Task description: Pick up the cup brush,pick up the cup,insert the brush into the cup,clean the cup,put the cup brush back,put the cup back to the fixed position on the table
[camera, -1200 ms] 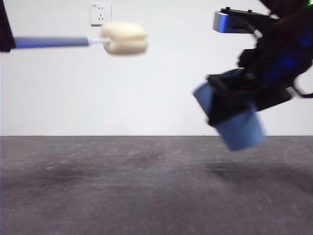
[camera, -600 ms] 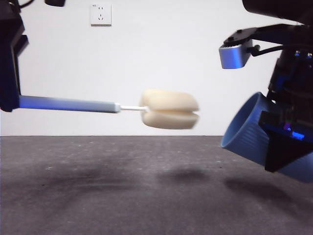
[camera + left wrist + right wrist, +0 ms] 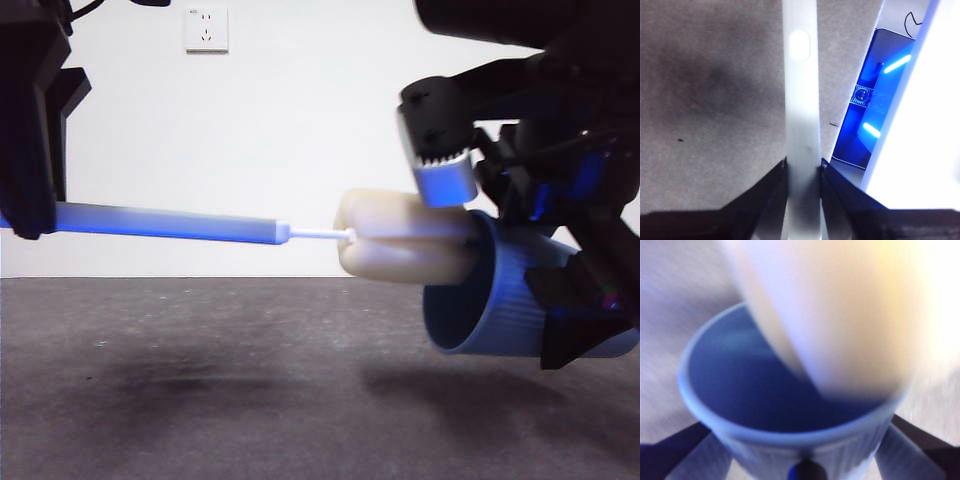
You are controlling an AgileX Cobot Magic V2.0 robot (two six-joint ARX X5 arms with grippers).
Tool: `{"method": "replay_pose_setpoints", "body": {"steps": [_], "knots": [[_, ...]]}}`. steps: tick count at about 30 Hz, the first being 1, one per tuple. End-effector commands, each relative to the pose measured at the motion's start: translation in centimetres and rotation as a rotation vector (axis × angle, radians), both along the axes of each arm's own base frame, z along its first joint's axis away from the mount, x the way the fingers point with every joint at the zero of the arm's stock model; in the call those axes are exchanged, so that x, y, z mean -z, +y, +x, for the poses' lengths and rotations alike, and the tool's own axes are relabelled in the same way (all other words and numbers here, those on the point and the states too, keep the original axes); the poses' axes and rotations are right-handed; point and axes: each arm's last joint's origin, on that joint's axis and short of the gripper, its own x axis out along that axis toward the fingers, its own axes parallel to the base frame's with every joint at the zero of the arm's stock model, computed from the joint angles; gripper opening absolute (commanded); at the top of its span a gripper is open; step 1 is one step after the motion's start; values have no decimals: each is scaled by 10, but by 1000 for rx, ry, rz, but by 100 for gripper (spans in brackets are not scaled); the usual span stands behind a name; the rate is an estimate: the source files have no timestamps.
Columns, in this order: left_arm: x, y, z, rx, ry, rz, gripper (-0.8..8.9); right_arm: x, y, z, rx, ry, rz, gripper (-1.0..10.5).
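In the front view my left gripper (image 3: 32, 215) at the left edge is shut on the grey handle of the cup brush (image 3: 170, 224) and holds it level above the table (image 3: 250, 400). Its cream sponge head (image 3: 405, 250) is partly inside the mouth of the blue ribbed cup (image 3: 500, 310). My right gripper (image 3: 575, 320) is shut on the cup and holds it tilted on its side in the air, mouth toward the brush. The left wrist view shows the handle (image 3: 801, 125) between the jaws. The right wrist view shows the cup (image 3: 785, 405) with the sponge (image 3: 840, 315) entering it.
A white wall with a socket (image 3: 206, 29) stands behind the table. The dark grey table surface lies below both arms, with shadows under them. A blue-lit device (image 3: 870, 110) shows in the left wrist view.
The brush has moved right and its sponge head has entered the cup's mouth. The cup has shifted lower and tilted closer to level.
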Motion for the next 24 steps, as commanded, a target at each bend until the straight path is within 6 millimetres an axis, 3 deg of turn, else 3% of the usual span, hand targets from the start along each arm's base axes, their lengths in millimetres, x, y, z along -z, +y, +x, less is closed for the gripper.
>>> {"method": "replay_pose_setpoints", "body": {"steps": [1,14,24], "knots": [[2,-4,-2,11,11,-2,-9,4,7,-2,-32,-13,-23,-13],[18,-33,0,6,47,-37,-9,-4,30,-12,-107,-39,19,-13],[24,-46,2,0,53,-76,-9,-5,32,-14,-123,-39,18,-13]]}}
